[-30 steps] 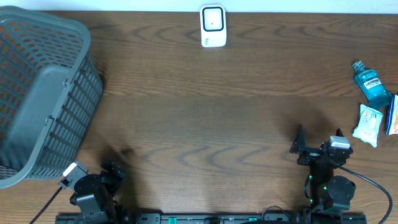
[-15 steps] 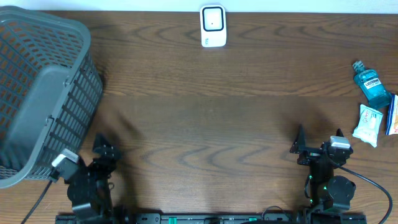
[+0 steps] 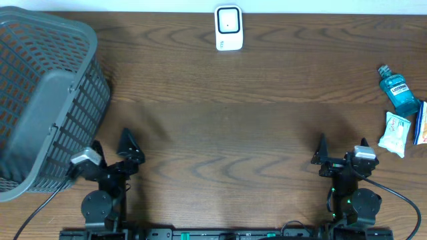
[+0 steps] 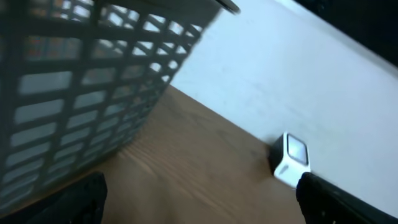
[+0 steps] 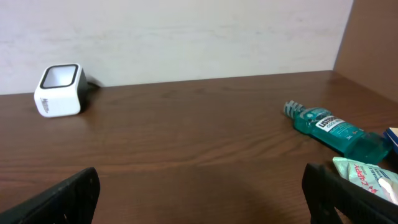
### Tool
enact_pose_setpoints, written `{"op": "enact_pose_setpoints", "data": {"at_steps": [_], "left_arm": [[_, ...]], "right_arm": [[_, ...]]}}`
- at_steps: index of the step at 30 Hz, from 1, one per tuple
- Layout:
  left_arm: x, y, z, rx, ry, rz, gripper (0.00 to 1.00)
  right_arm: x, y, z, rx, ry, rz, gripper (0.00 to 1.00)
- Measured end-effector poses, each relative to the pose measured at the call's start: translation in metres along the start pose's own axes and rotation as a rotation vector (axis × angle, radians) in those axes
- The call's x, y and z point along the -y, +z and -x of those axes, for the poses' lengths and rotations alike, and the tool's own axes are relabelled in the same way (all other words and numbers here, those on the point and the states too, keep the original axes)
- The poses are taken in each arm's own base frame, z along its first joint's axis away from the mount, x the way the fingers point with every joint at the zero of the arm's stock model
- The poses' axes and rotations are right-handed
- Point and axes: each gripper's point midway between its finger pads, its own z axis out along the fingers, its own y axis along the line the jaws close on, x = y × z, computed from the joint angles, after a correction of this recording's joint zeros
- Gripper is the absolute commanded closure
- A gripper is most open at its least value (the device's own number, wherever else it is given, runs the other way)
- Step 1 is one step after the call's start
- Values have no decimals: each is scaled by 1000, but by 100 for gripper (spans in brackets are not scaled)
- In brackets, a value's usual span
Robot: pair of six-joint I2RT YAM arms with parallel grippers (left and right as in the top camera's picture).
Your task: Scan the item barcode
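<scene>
Overhead: left hand (image 3: 112, 150) at 7 o'clock, right hand (image 3: 341, 143) at 5, both spread wide, empty; mouthwash bottle (image 3: 399, 90) at 3, scanner (image 3: 228, 27) at 12.
Left wrist: basket (image 4: 74, 93), scanner (image 4: 291, 160) at 4.
Right wrist: scanner (image 5: 59, 90) at 9, mouthwash bottle (image 5: 333, 130) at 3.

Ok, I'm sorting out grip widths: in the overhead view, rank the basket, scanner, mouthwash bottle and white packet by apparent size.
1. The basket, by far the largest.
2. The scanner, mouthwash bottle and white packet: all look about the same size, too close to rank.
</scene>
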Motion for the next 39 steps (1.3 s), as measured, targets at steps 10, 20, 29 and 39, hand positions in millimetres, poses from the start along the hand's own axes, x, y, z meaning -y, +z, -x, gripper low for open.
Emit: {"op": "enact_pose_setpoints", "data": {"at_steps": [10,20,29,39], "left_arm": [[0,6,-33,-71,209,-55,2],[12,5,-46,-102,338,-126,2],[14,4,-48,-103,393,-142,2],[14,4,-48,-103,395,-141,2]], "right_arm": [[0,0,0,0,0,0,1],[0,0,0,0,0,0,1],[0,0,0,0,0,0,1],[0,0,0,0,0,0,1]]}}
